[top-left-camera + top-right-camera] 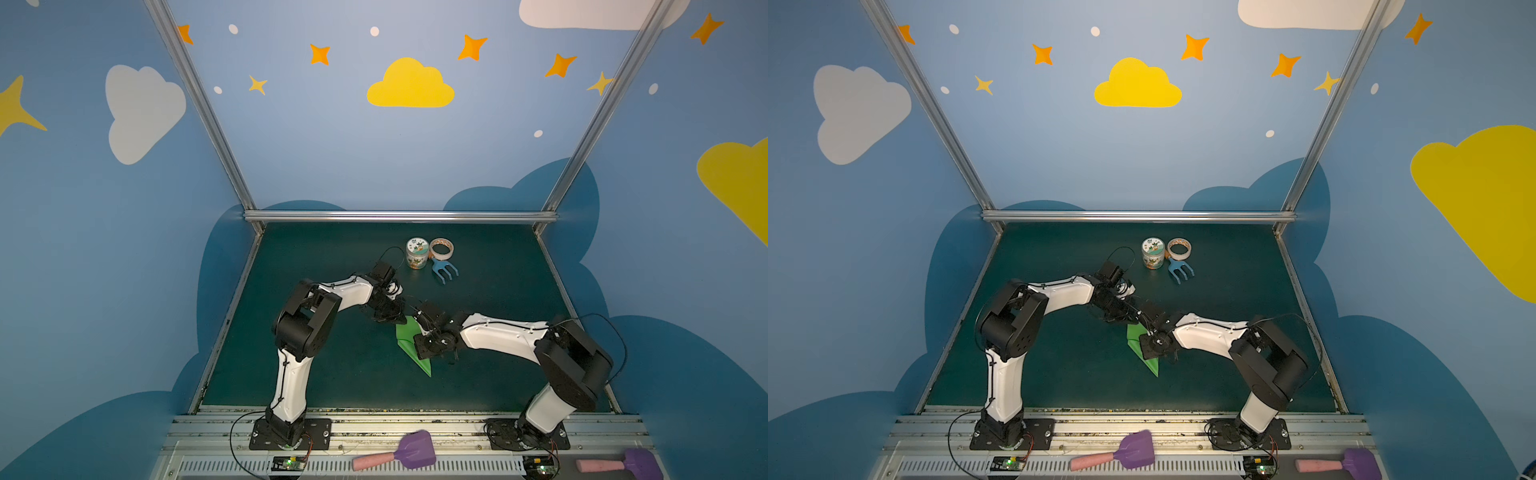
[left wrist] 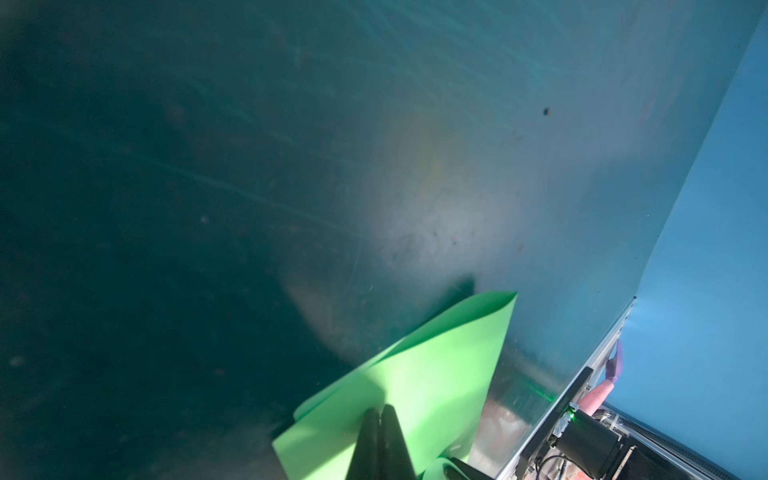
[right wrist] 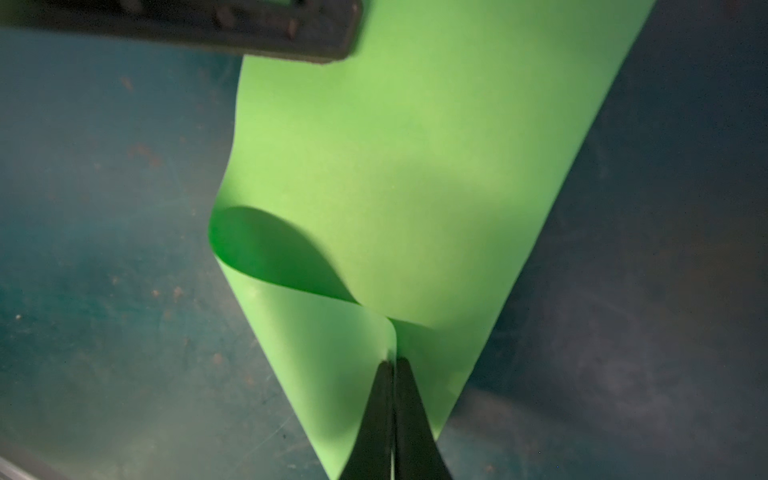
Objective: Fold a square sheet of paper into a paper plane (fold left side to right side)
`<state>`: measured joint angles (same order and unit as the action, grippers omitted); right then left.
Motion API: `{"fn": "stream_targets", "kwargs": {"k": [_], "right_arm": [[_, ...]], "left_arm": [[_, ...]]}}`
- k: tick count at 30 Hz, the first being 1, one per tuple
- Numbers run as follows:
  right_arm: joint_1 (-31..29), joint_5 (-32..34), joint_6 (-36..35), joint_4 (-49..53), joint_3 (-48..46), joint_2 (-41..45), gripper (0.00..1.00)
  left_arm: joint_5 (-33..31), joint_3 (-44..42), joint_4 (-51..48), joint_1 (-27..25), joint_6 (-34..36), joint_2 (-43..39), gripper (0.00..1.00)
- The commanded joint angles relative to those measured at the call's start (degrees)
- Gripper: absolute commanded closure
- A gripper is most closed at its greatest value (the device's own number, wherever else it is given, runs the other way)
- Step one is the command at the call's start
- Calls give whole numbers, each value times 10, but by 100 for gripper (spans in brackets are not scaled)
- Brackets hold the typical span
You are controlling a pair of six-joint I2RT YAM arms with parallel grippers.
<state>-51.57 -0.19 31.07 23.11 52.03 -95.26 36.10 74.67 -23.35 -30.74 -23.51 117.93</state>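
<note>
Both arms meet at frame centre. The right end effector (image 3: 392, 360) has its fingers together, pinched on the edge of a curled flap of the paper plane (image 3: 415, 166). The left end effector (image 2: 380, 409) also has its fingers together, tips lying on the plane's wide end. Cannot tell if a layer sits between them.

In both top views the paper plane (image 1: 420, 360) (image 1: 1152, 365) is just below centre. Its pointed tip is down on the surface (image 1: 311, 374), aimed at the lower middle of the frame. The wide end is tucked under the two end effectors.

There is open surface to the lower left and lower right of the plane.

Further back, above centre, a jar (image 1: 417, 253) stands upright with its lid on, contents not visible. A tape roll (image 1: 441, 248) lies just beside it, and a blue toy rake (image 1: 444, 271) lies flat in front of the roll. All three are well apart from the plane.

The back rail (image 1: 399, 216) closes the far edge, with bare surface on both sides of the jar group.
</note>
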Motion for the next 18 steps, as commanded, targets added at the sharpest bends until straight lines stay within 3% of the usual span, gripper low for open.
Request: {"fn": "stream_targets", "kwargs": {"k": [1, 18], "right_arm": [[2, -3, 2, -6, -12, -10, 100], [2, -12, 19, -27, -51, -19, 100]], "left_arm": [[-23, -14, -24, -9, 11, 15, 97], [-21, -9, -26, -9, 10, 10, 97]]}}
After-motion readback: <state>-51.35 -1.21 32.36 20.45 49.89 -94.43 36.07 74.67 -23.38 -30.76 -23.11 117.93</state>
